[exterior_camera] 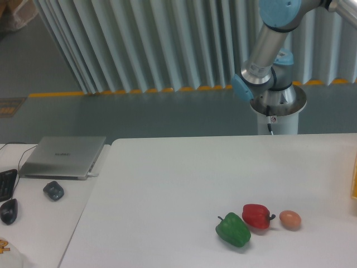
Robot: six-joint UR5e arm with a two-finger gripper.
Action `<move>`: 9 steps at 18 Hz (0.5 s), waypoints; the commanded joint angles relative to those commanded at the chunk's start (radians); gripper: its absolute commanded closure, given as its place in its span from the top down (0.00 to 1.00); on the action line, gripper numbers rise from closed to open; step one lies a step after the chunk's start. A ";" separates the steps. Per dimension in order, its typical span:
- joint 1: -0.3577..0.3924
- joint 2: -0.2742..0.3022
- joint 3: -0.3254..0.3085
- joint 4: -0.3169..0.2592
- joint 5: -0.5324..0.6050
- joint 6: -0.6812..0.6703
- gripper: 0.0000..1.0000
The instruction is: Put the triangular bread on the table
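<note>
Fixed camera: plain white table [167, 184] bearing a glossy green bell pepper [234, 229], red bell pepper [256, 215] touching it, and small tan-pink egg [290, 219] just beside. Silver-and-blue arm [268, 53] rising behind the far edge. Gripper out of frame, opening impossible to tell. Triangular bread nowhere visible.

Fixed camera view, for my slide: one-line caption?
Green pepper, red pepper and egg on white table; end effector out of frame.
</note>
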 joint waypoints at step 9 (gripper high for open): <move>-0.024 0.041 0.026 -0.109 -0.078 -0.026 0.32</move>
